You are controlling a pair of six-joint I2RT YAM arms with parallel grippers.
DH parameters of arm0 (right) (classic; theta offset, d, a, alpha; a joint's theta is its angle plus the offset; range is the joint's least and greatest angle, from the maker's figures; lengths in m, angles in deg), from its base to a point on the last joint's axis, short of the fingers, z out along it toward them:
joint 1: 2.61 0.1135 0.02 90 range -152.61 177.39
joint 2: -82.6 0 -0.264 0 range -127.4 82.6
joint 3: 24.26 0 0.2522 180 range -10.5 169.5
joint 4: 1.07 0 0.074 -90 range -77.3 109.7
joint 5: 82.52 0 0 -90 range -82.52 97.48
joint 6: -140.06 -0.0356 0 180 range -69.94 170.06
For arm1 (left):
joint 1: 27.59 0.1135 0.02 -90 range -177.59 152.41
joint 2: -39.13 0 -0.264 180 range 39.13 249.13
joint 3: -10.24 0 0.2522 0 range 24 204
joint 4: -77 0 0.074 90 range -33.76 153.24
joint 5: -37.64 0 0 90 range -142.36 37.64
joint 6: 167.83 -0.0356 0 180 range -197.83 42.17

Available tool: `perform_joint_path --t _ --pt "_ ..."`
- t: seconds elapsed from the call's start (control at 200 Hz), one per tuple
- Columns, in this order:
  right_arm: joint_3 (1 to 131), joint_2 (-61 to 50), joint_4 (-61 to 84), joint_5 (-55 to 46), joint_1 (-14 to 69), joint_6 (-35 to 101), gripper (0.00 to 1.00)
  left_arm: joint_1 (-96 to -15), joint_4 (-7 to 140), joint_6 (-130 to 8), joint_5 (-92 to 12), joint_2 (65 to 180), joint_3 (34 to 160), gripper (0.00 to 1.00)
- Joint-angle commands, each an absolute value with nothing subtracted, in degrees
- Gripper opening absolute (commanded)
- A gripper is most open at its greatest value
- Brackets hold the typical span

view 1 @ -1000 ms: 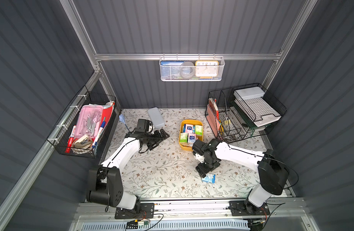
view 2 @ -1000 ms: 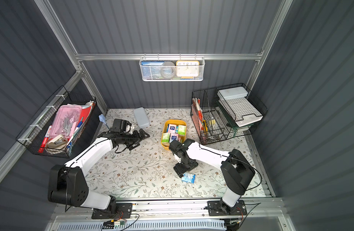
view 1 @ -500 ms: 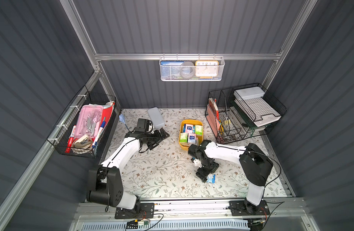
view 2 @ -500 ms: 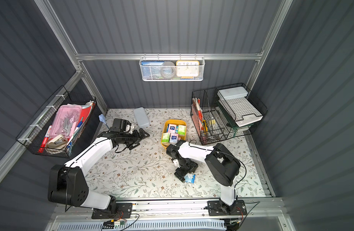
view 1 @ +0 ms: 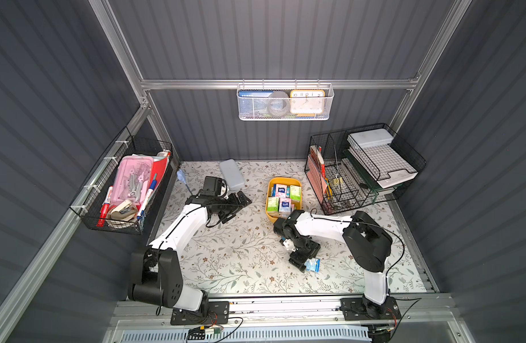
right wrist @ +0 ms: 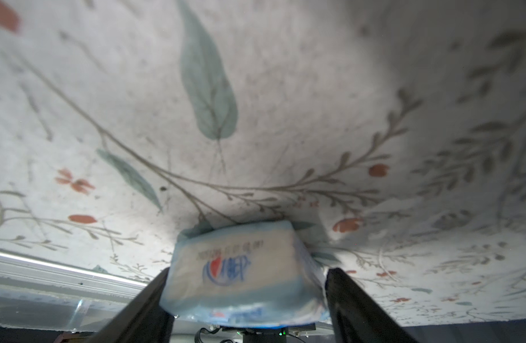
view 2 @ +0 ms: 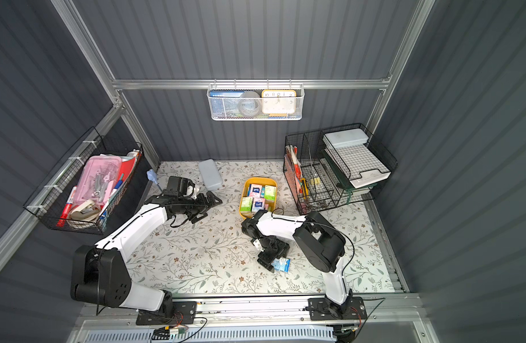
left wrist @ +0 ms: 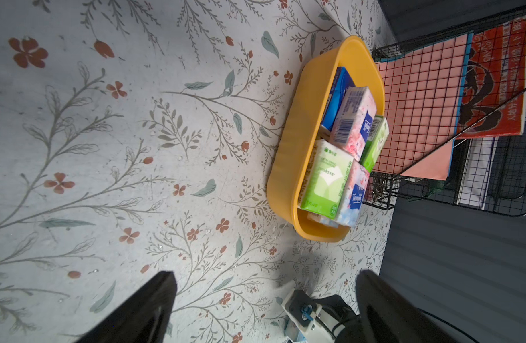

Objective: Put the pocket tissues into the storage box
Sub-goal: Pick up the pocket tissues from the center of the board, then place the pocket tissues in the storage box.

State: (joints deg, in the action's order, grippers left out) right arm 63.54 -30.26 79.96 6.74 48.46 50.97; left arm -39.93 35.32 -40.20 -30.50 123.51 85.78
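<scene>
The yellow-orange storage box point(view 1: 284, 180) point(view 2: 260, 179) point(left wrist: 288, 166) stands at the back middle of the floral mat and holds several pocket tissues point(view 1: 281, 190) point(left wrist: 353, 118) in blue, pink-white and green. One light blue packet point(view 1: 312, 264) point(view 2: 281, 264) point(right wrist: 241, 252) lies on the mat near the front. My right gripper point(view 1: 307, 262) point(view 2: 275, 261) point(right wrist: 246, 285) is down over it, with a finger at each of its two sides, not yet pressed against it. My left gripper point(view 1: 238, 208) point(view 2: 209, 205) point(left wrist: 264, 285) hangs wide open and empty over the mat, left of the box.
A grey lidded case point(view 1: 232, 178) lies behind the left gripper. A black wire organiser point(view 1: 359, 172) stands right of the box. A wire basket of stationery point(view 1: 122, 184) hangs on the left wall, a white mesh basket point(view 1: 285, 102) on the back wall.
My right arm has folded in and its gripper has come down onto the light blue packet, with the jaws narrowing around it. The left arm has not moved.
</scene>
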Motion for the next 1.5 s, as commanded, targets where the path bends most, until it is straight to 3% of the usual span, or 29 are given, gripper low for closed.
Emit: perform_joint_path --t 0.0,0.11,0.26,0.455,0.851,1.041,1.496 --pt "63.28 -31.22 81.42 8.43 48.85 50.29 0.69 -40.01 34.15 -40.06 -30.29 121.95 86.45 0.99" --pt "63.34 -31.14 81.34 8.18 48.86 50.11 0.48 -40.04 34.04 -40.27 -30.34 121.77 86.5 0.99" --pt "63.89 -28.1 80.33 6.53 48.5 49.09 0.37 -39.98 34.05 -40.71 -30.53 121.88 86.44 0.99" --pt "64.47 -20.62 77.71 -1.77 44.85 46.33 0.37 -39.99 34.99 -40.91 -30.48 122.73 86.13 0.99" --pt "68.37 -9.87 69.06 -13.5 26.75 38.46 0.39 -39.99 36.01 -42.74 -30.23 123.46 85.21 0.99" --pt "73.74 -13.71 60.91 -17.18 21.28 31.89 0.38 -40.01 36.35 -43.35 -29.61 123.88 84.7 0.99" --pt "81.28 -27.26 51.63 -17.31 20.42 27.06 0.38 -39.95 34.86 -44.34 -30.48 123.01 84.37 0.99"
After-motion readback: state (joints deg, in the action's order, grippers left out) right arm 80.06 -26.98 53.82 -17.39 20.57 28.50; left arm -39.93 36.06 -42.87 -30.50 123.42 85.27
